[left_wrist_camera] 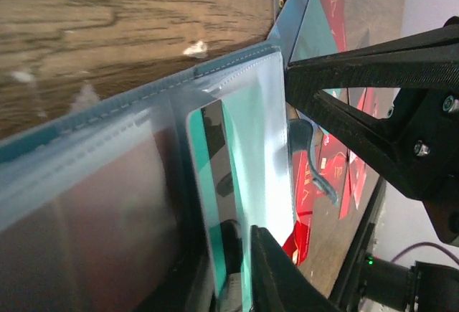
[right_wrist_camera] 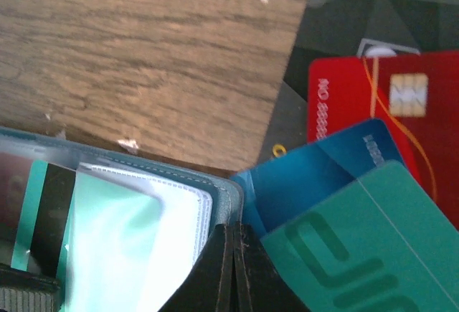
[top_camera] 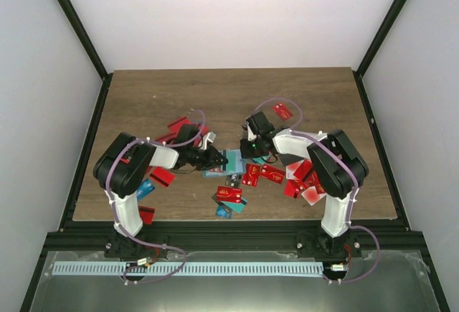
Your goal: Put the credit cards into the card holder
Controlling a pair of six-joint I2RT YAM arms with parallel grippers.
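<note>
Right end effector (right_wrist_camera: 233,262) has its two black fingers pressed tightly together, their tips meeting at the corner of the card holder (right_wrist_camera: 154,171). Left end effector (left_wrist_camera: 271,147) comes in from the opposite side. Its fingers stand a little apart at the edge of a clear plastic sleeve (left_wrist_camera: 251,111) inside the holder. Whether they pinch the sleeve cannot be told.

The teal-blue card holder lies open and flat on the wooden tabletop (top_camera: 179,90), about midway between the left and right edges and closer to the near edge. Both end effectors meet over it. A teal card with a black stripe (left_wrist_camera: 208,183) sits inside the sleeve.

Loose credit cards (top_camera: 262,174), mostly red with a few teal and blue, are scattered across the near half of the tabletop. They cluster thickest toward the right edge, and a few lie by the near-left corner. Just beside the holder's corner, a red chip card (right_wrist_camera: 373,104), a blue card (right_wrist_camera: 323,176) and a teal card (right_wrist_camera: 373,247) overlap one another.
</note>
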